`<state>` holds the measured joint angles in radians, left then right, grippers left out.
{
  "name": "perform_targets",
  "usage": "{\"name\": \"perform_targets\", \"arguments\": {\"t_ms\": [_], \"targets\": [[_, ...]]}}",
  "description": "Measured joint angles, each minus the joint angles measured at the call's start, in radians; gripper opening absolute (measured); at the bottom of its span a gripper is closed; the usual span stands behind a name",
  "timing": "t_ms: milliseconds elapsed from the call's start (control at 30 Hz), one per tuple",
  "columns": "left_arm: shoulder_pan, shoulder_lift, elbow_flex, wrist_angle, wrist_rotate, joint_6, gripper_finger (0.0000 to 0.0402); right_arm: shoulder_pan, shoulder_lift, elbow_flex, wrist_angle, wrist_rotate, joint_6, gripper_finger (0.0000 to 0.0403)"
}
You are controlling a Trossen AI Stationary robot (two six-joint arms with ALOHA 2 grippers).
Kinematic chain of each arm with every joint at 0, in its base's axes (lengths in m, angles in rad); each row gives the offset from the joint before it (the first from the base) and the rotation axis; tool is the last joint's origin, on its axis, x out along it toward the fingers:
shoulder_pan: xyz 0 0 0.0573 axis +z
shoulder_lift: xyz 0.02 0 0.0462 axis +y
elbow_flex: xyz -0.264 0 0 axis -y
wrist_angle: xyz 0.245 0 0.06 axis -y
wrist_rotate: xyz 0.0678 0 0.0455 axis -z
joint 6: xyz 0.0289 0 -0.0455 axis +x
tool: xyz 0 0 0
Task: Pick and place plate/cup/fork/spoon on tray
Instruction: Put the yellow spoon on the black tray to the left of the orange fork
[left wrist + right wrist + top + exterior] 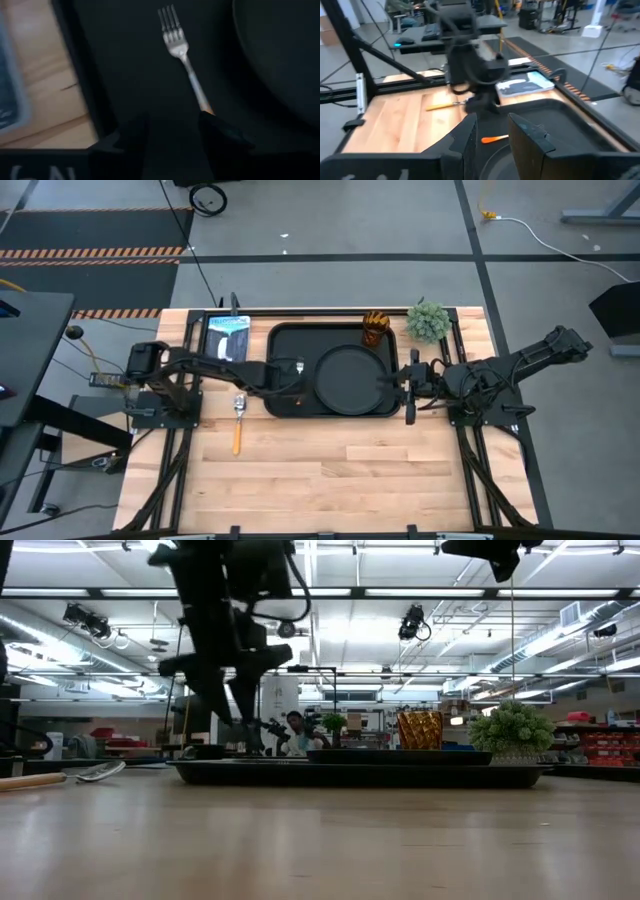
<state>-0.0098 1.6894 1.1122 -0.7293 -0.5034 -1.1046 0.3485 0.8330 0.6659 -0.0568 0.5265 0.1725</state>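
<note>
The black tray (285,340) lies at the table's far middle. The round black plate (350,378) lies flat in it, and the amber cup (375,328) stands in its far right corner. A fork (176,40) with silver tines and an orange handle (495,138) lies on the tray floor, left of the plate. A spoon (238,425) with a yellow-orange handle lies on the wood left of the tray. My left gripper (172,140) is open above the fork's handle end, clear of the tray in the low view (228,705). My right gripper (492,145) is open and empty at the tray's right edge (408,395).
A small green potted plant (428,322) stands on the table by the tray's far right corner. A blue-and-white packet (228,337) lies left of the tray at the far edge. Bare wood (330,470) stretches from the tray to the near edge.
</note>
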Motion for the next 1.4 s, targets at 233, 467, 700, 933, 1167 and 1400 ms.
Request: {"name": "perform_targets", "arguments": {"t_ms": [233,467,700,933,1167,1400], "targets": [[-0.129,-0.058,0.000,-0.168,-0.077,-0.055,0.0181,-0.011,0.000,0.000,0.010,0.033,-0.019,0.0116],[-0.266,-0.083,-0.037,-0.266,-0.101,-0.083,0.0161,-0.011,0.000,0.000,0.016,0.060,-0.010,0.0116],[-0.406,-0.191,-0.214,-0.266,-0.038,-0.307,0.0111,-0.009,0.001,0.000,0.019,0.060,0.020,0.0116],[-0.555,-0.289,-0.330,-0.266,-0.021,-0.583,0.0083,-0.010,0.001,0.000,0.027,0.060,0.027,0.0116],[-0.659,-0.299,-0.354,-0.293,-0.017,-0.825,0.0097,-0.010,0.001,0.000,0.024,0.060,0.027,0.0116],[-0.696,-0.299,-0.354,-0.295,-0.014,-0.924,0.0151,-0.010,0.001,0.000,0.019,0.060,0.026,0.0116]]}}
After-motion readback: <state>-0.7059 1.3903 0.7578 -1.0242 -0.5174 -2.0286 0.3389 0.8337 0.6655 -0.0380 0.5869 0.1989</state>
